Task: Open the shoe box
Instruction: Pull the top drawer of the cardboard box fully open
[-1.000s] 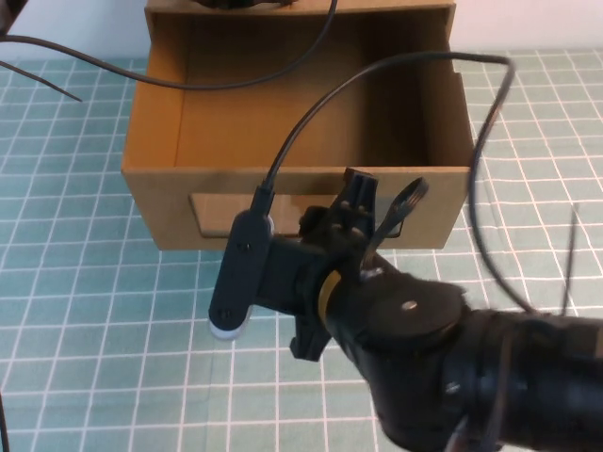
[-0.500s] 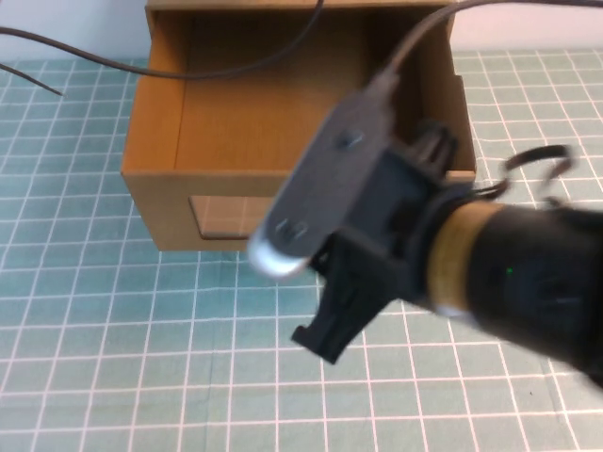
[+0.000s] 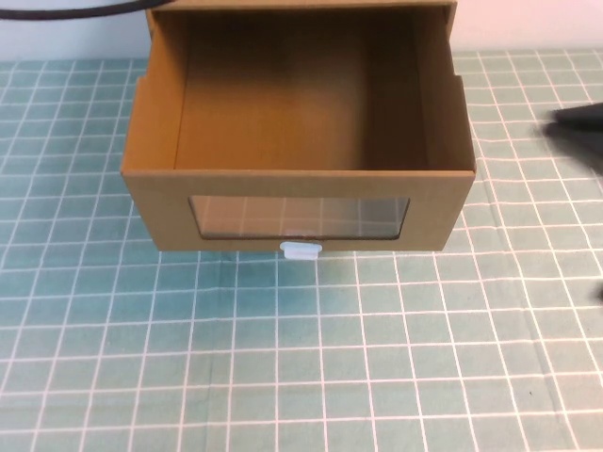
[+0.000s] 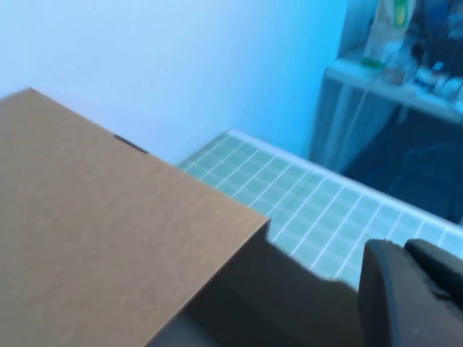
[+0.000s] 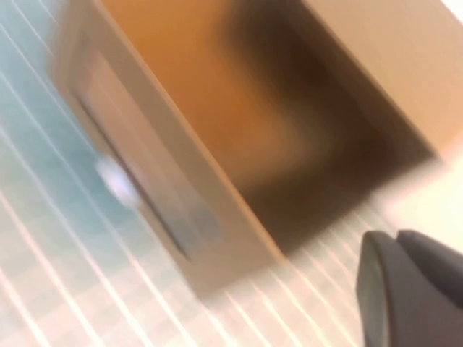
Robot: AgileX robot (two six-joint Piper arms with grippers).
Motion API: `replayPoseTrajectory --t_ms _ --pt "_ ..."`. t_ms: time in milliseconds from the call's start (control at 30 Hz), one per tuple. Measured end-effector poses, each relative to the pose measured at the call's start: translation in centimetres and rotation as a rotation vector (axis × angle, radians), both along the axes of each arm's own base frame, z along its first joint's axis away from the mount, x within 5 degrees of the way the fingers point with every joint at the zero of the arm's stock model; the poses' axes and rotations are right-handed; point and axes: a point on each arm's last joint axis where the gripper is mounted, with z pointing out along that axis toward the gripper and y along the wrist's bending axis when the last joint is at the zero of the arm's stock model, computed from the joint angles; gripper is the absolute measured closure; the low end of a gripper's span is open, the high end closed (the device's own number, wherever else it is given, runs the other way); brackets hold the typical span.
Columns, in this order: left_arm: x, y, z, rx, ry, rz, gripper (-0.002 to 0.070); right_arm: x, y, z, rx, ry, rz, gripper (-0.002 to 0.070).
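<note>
A green gridded mat (image 3: 311, 377) is covering the table, with a pale wall behind at twelve o'clock. The shoe box (image 3: 300, 202) is sitting toward twelve o'clock on the mat. Its drawer is standing pulled out toward six o'clock and looking empty, with the white pull tab (image 3: 301, 250) facing six o'clock. The right gripper (image 3: 579, 124) is hanging at three o'clock of the box, clear of it, jaws together on nothing. The left gripper (image 4: 409, 289) is hovering beside the box's flat cardboard top (image 4: 108, 217); I cannot tell its state.

The task is looking done. The risk is a right arm swinging inward, clipping the drawer's three o'clock wall and skewing or reclosing this light box. The dark cable (image 3: 66, 11) at eleven o'clock could snag a corner.
</note>
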Motion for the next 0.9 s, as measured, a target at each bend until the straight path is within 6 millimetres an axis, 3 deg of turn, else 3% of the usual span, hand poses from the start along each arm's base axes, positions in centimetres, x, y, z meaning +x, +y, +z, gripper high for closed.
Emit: replayPoseTrajectory --t_ms 133,300,467,533,633,900 --pt "-4.4 1.9 2.1 0.111 -0.086 0.053 0.0680 -0.5 -2.7 0.6 -0.050 -0.035 -0.081 0.0688" --pt "-9.2 3.6 3.8 0.146 -0.153 0.094 0.0680 -2.4 -5.7 1.7 0.106 -0.097 -0.014 0.0689" --pt "-15.1 5.2 3.9 0.134 -0.194 0.100 0.0680 -3.8 -8.3 -0.3 0.211 -0.147 0.009 0.0689" --pt "-17.5 5.8 3.2 0.134 -0.196 0.100 0.0680 -4.0 -8.9 -1.5 0.239 -0.130 -0.006 0.0689" --pt "-20.1 6.5 0.5 0.150 -0.148 0.094 0.0680 -4.3 -9.5 -3.3 0.278 -0.090 -0.026 0.0689" --pt "-23.3 7.6 -9.3 0.159 -0.022 0.136 0.0680 -4.6 -10.1 -4.6 0.302 -0.059 -0.039 0.0689"
